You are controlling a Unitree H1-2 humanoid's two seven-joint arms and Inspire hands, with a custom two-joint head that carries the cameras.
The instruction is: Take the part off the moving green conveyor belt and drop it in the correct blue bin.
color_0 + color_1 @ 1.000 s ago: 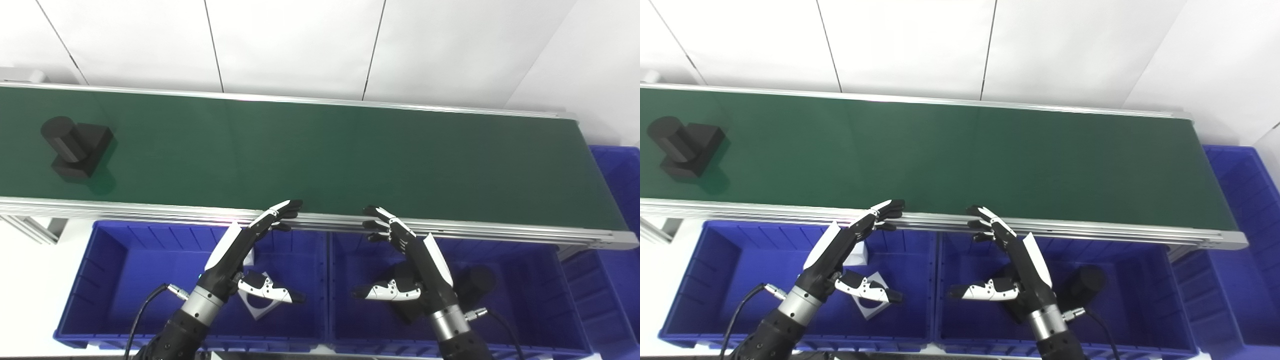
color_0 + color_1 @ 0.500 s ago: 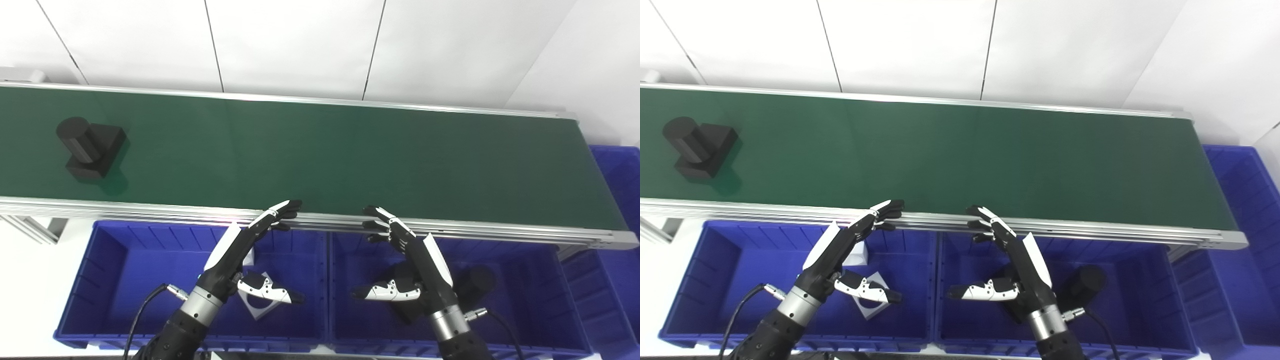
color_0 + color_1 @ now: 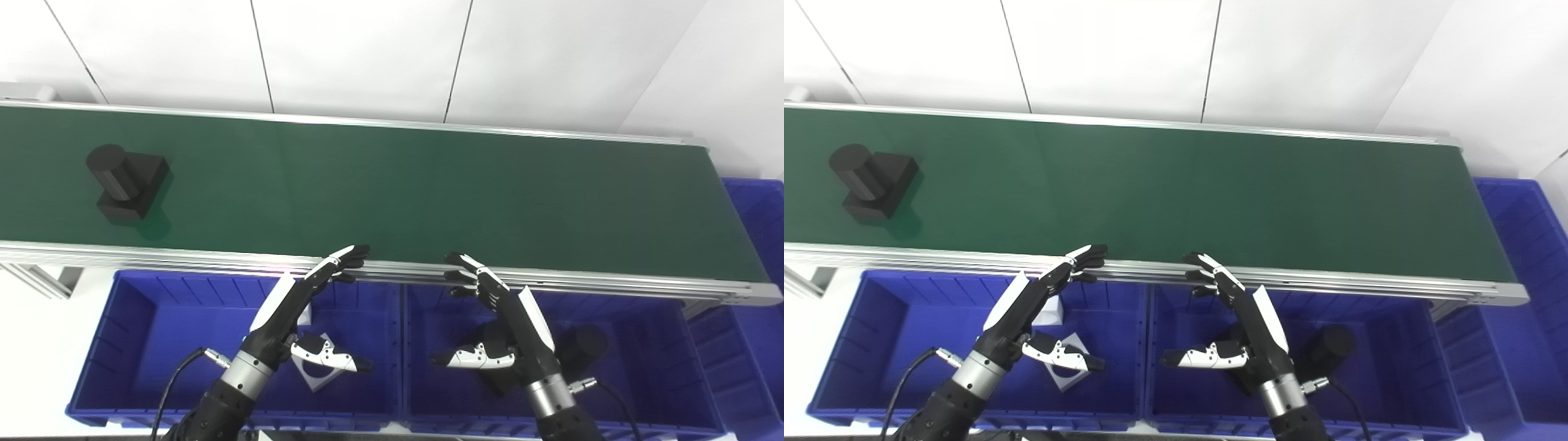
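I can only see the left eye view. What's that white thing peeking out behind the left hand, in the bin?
Observer: The right eye view shows more of it. It's a white block beside the left hand, near the back wall of the left bin.
Operator: And the bin at the far right? My picture cuts it off!
Observer: In the right eye view, more of that end bin shows. You can see a wide stretch of its blue floor, past the end of the belt.
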